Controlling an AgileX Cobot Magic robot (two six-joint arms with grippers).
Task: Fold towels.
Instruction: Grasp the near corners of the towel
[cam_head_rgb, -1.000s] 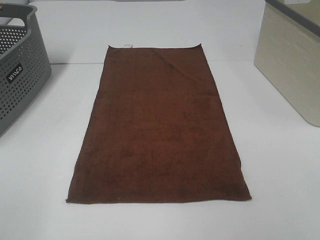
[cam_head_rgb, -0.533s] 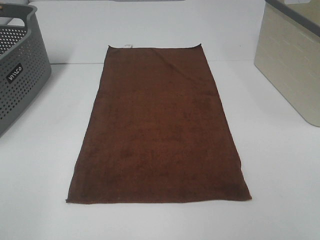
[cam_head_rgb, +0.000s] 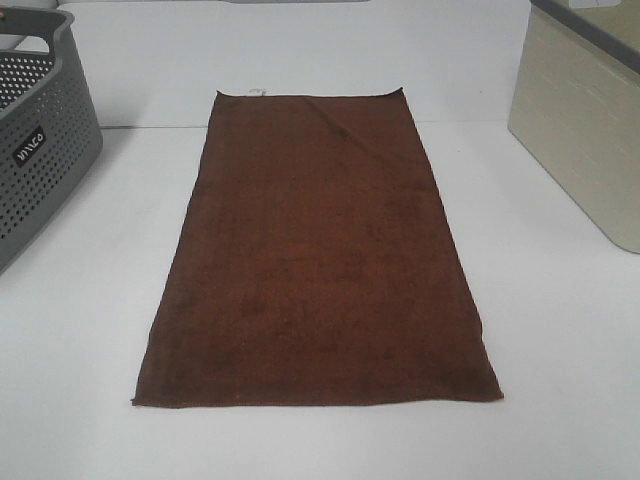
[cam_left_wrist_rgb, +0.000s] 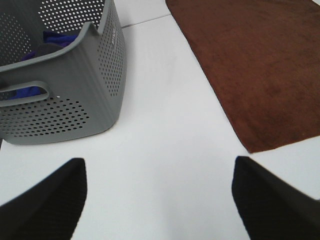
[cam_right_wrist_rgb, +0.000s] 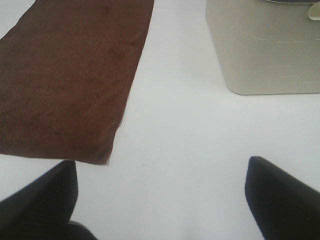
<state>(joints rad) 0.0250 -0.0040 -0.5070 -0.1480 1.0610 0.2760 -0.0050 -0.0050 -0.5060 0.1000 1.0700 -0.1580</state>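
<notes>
A white table (cam_head_rgb: 80, 350) carries everything, and the towel (cam_head_rgb: 315, 260), dark brown and rectangular, lies on it spread flat and unfolded, lengthways between the two claws and ahead of both, with one faint diagonal crease near its far right corner. A grey perforated basket (cam_head_rgb: 40, 150) stands ahead of the left claw (cam_left_wrist_rgb: 157, 161) on its outer side, well apart from the towel, with some blue cloth (cam_left_wrist_rgb: 55, 40) showing inside it. A beige bin (cam_head_rgb: 585, 130) with a dark rim stands ahead of the right claw (cam_right_wrist_rgb: 160, 161) on its outer side, also apart from the towel. The left claw hangs over bare table with its two black fingers (cam_left_wrist_rgb: 45, 200) spread wide and nothing between them; the towel's near left corner lies just ahead of its inner finger, not touching it. The right claw stands the same way, black fingers (cam_right_wrist_rgb: 285, 200) wide apart and empty above the bare table, with the towel's near right corner just ahead of its inner finger. Neither claw shows in the high view. A small white tag (cam_head_rgb: 257, 92) sticks out from the towel's short edge farthest from both claws, nearer the left claw's side
</notes>
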